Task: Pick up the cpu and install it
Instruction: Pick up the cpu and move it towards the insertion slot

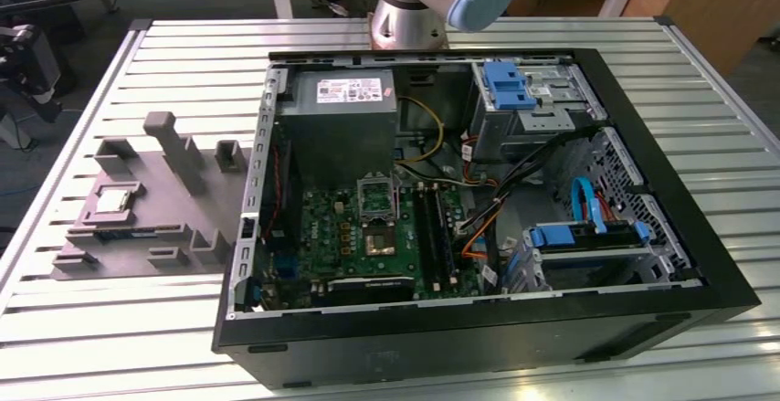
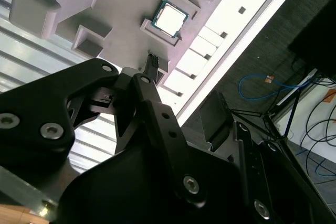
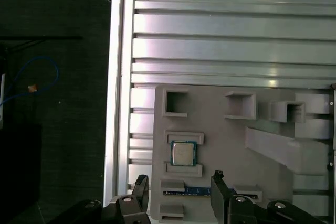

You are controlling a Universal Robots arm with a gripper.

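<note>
Nearby — cpu (image 3: 182,153), untouched; gripper (image 3: 178,183) agape.

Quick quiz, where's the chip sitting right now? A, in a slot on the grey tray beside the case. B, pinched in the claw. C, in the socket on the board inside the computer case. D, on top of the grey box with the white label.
A: the chip lies flat in a framed slot on the grey tray, outside the computer case, and the open claw holds nothing.
</note>
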